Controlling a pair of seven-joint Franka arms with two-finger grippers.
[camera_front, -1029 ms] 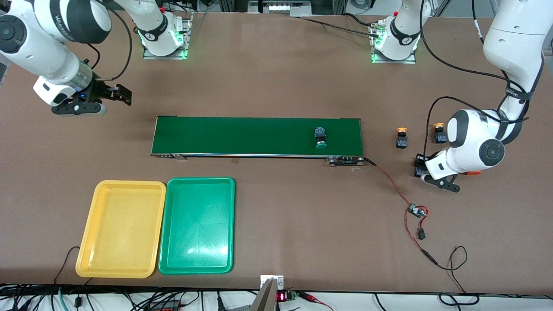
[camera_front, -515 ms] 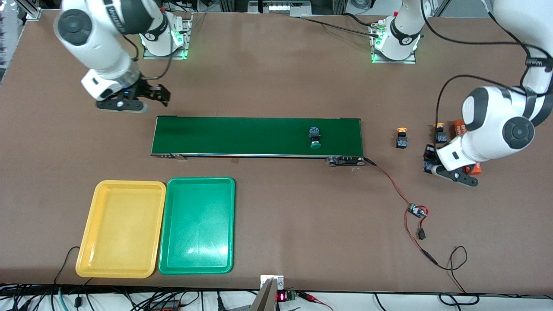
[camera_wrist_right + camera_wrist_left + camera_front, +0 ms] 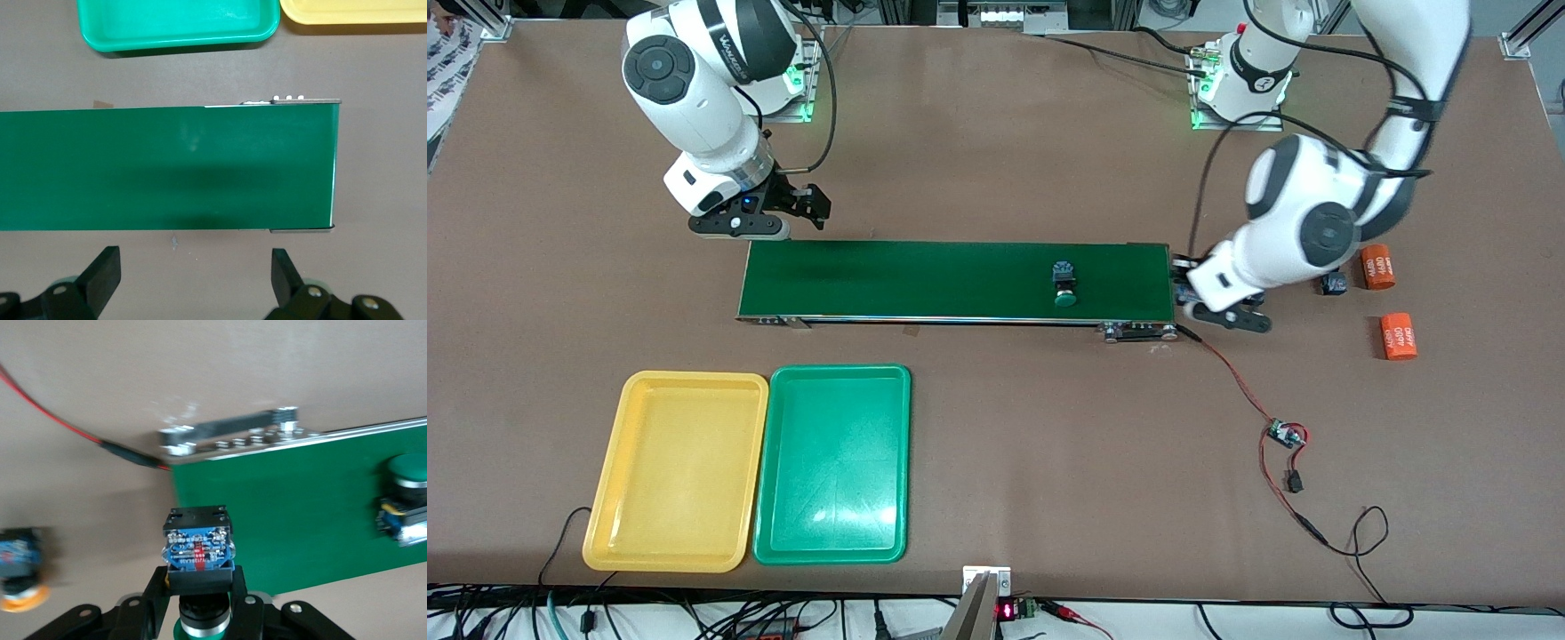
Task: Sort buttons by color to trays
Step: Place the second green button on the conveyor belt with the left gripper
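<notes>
Now | left gripper [image 3: 199, 597] clamps green-capped button [image 3: 198, 547] over conveyor belt [image 3: 300, 507] end | right gripper [image 3: 193, 267] spread, empty

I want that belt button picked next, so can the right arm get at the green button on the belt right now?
Probably yes. The right gripper is open and empty over the belt's end, and nothing stands between it and the green button, which lies well along the belt toward the left arm.

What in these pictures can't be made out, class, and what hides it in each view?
- Front view: the left gripper and its button are mostly hidden under the left arm at the belt's end.
- Left wrist view: held button's green cap is partly cut by the bottom edge.
- Left wrist view: an orange-capped button is blurred and cut by the edge.
- Right wrist view: both trays, green and yellow, are cut off.
</notes>
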